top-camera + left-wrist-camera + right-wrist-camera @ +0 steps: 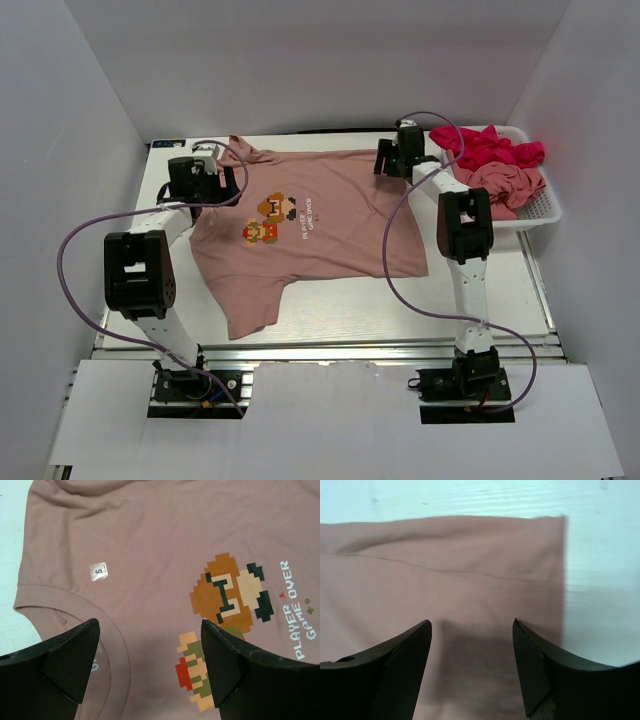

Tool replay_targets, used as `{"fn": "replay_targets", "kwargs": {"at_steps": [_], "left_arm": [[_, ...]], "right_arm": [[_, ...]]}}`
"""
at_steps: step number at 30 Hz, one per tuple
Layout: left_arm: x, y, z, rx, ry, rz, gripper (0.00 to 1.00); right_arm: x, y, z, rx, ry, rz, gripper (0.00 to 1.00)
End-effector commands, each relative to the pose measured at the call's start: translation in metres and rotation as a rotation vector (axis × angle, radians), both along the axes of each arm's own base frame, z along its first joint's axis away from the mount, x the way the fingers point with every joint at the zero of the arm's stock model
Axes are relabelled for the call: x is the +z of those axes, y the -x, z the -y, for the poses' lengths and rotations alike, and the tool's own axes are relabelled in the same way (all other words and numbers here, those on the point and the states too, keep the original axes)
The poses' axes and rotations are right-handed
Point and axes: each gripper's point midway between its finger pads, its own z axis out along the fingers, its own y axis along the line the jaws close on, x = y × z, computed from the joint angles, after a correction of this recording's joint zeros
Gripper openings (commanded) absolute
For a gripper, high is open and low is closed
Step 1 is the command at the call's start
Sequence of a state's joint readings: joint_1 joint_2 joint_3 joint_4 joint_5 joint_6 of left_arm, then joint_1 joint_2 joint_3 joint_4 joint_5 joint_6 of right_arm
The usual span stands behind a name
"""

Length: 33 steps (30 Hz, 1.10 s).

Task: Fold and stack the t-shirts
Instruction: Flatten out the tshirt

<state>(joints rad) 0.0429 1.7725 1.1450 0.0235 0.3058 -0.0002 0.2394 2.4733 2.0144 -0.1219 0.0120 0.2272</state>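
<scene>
A dusty-pink t-shirt lies spread flat on the table, collar to the left, with a pixel-art print on its chest. My left gripper hovers open over the collar area. In the left wrist view its jaws stand wide apart above the collar rib and the print, with nothing between them. My right gripper is open over the shirt's far hem corner. In the right wrist view its jaws straddle flat pink cloth near the hem edge.
A white mesh basket stands at the back right and holds a crumpled magenta-red t-shirt and a bunched pink t-shirt. Purple cables loop from both arms over the table. White walls enclose the table on three sides.
</scene>
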Motion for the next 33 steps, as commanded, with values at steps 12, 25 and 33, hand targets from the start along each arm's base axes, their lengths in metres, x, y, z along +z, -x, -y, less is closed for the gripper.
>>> {"fn": "replay_targets", "kwargs": {"at_steps": [12,25,33], "left_arm": [[-0.026,0.012,-0.001,-0.012,-0.028,-0.017,0.91],[-0.051,0.01,-0.001,-0.026,-0.018,-0.077,0.91],[-0.059,0.007,-0.002,-0.02,-0.015,-0.094,0.91]], "right_arm": [[0.026,-0.015,0.054,-0.078,0.052,0.095,0.69],[0.048,-0.053,0.089,-0.101,-0.049,0.162,0.68],[0.039,-0.05,0.064,0.012,-0.172,0.128,0.66]]}}
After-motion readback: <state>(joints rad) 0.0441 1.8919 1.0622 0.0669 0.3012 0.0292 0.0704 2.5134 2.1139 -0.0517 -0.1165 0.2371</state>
